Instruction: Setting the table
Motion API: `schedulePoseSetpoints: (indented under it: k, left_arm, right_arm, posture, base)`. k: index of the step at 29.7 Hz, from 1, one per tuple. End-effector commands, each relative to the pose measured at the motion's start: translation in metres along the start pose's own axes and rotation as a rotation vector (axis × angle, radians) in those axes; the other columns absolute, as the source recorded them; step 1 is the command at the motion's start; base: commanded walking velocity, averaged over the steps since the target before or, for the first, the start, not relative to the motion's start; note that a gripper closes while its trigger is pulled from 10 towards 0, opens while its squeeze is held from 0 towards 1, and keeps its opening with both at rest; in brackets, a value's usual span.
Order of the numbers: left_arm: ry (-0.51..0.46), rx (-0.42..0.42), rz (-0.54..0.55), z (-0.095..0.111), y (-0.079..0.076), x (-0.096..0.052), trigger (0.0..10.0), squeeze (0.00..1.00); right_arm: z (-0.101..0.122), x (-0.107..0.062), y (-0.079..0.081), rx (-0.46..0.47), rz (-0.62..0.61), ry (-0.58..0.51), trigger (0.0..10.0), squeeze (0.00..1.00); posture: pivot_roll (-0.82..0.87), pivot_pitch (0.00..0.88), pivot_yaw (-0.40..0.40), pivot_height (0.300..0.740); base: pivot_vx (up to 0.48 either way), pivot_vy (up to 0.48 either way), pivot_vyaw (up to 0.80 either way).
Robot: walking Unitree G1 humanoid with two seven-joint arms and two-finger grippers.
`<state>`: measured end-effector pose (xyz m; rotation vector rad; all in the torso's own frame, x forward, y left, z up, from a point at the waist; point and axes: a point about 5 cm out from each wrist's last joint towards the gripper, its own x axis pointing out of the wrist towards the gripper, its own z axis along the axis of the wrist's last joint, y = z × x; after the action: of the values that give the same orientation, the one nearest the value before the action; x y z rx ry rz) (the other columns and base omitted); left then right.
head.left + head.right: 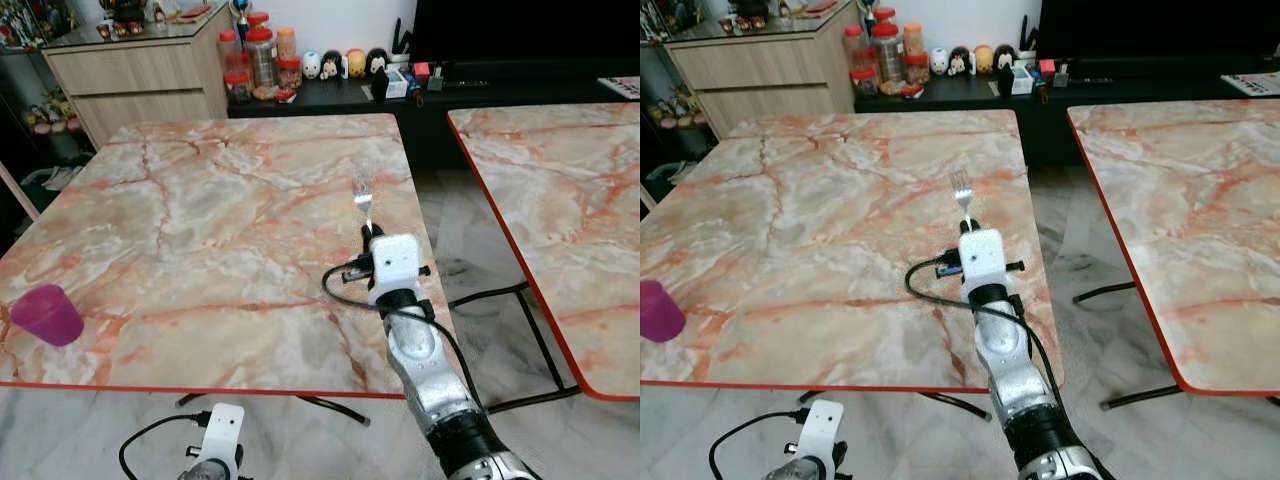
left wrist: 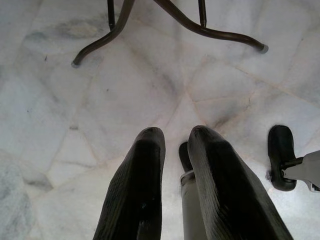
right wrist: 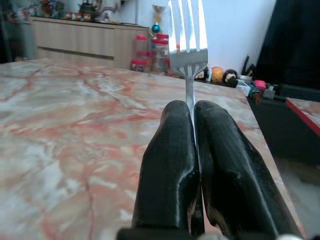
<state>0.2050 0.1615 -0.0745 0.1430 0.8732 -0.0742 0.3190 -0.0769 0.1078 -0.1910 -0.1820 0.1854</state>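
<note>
Right gripper (image 3: 192, 117): reaching out over the near right part of the marble table (image 1: 200, 220), fingers pressed together on the handle of a fork (image 3: 187, 35)
Fork: nearly level in the right gripper, tines pointing forward and away from the robot, held above the tabletop near the table's right edge
Left gripper (image 2: 175, 145): hanging low below the table's near edge, pointing down at the pale stone floor (image 2: 60, 100); fingers parted by a narrow gap, holding nothing
Purple cup (image 1: 46, 314): upright on the table's near left corner, well apart from the fork
Second table (image 1: 560, 200): same marble top with red rim, to the right across a gap of floor
Table legs (image 2: 200, 27): dark curved metal, resting on the floor ahead of the left gripper
Background: wooden sideboard (image 1: 135, 75) and a dark low shelf with jars (image 1: 262, 55) and small figurines (image 1: 340, 64) beyond the table
</note>
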Motion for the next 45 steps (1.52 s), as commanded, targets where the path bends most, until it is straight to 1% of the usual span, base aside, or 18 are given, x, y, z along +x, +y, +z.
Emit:
schedulePoseSetpoints:
  k: [1, 3, 6, 13, 21, 31, 36, 43, 45]
  left_arm:
    - [0.022, 0.01, 0.001, -0.005, 0.003, -0.001, 10.0, 0.0]
    - [0.024, 0.017, -0.003, -0.005, 0.003, -0.001, 10.0, 0.0]
    - [0.024, 0.03, -0.011, -0.005, 0.002, -0.001, 10.0, 0.0]
    - [0.019, 0.045, -0.015, -0.006, 0.002, -0.001, 10.0, 0.0]
    - [0.023, 0.06, -0.027, -0.006, 0.0, -0.001, 10.0, 0.0]
    - [0.027, 0.064, -0.03, -0.007, 0.0, -0.001, 10.0, 0.0]
    - [0.028, 0.064, -0.028, -0.008, 0.001, -0.001, 10.0, 0.0]
    - [0.028, 0.065, -0.029, -0.007, 0.001, -0.001, 10.0, 0.0]
    - [0.028, 0.067, -0.03, -0.007, 0.001, -0.001, 10.0, 0.0]
  right_arm:
    - [0.004, 0.0, 0.003, -0.006, 0.011, -0.036, 10.0, 0.0]
    - [0.006, 0.001, 0.007, -0.044, 0.043, -0.07, 10.0, 0.0]
    - [0.004, 0.0, 0.01, -0.081, 0.062, -0.086, 10.0, 0.0]
    - [0.008, 0.0, 0.012, -0.058, 0.054, -0.12, 10.0, 0.0]
    - [0.008, 0.001, 0.015, -0.049, 0.07, -0.13, 10.0, 0.0]
    - [0.008, 0.004, 0.012, -0.034, 0.051, -0.117, 10.0, 0.0]
    - [0.009, 0.005, 0.013, -0.018, 0.054, -0.122, 10.0, 0.0]
    - [0.011, 0.005, 0.014, -0.022, 0.057, -0.14, 10.0, 0.0]
    - [0.011, 0.006, 0.014, -0.026, 0.05, -0.129, 10.0, 0.0]
  posture:
    - [-0.06, 0.0, 0.068, 0.74]
    - [-0.06, 0.0, 0.07, 0.74]
    - [-0.06, 0.0, 0.072, 0.74]
    - [-0.07, 0.0, 0.077, 0.74]
    - [-0.08, 0.0, 0.079, 0.74]
    - [-0.09, 0.0, 0.08, 0.74]
    - [-0.09, 0.0, 0.081, 0.74]
    - [-0.09, 0.0, 0.081, 0.74]
    - [-0.09, 0.0, 0.08, 0.74]
  base:
    - [0.0, 0.0, 0.0]
    - [0.0, 0.0, 0.0]
    - [0.0, 0.0, 0.0]
    - [0.0, 0.0, 0.0]
    - [0.0, -0.33, 0.0]
    - [0.0, -0.374, 0.0]
    - [0.0, -0.415, -0.38]
    - [0.0, -0.412, 0.0]
    - [0.0, -0.414, 0.0]
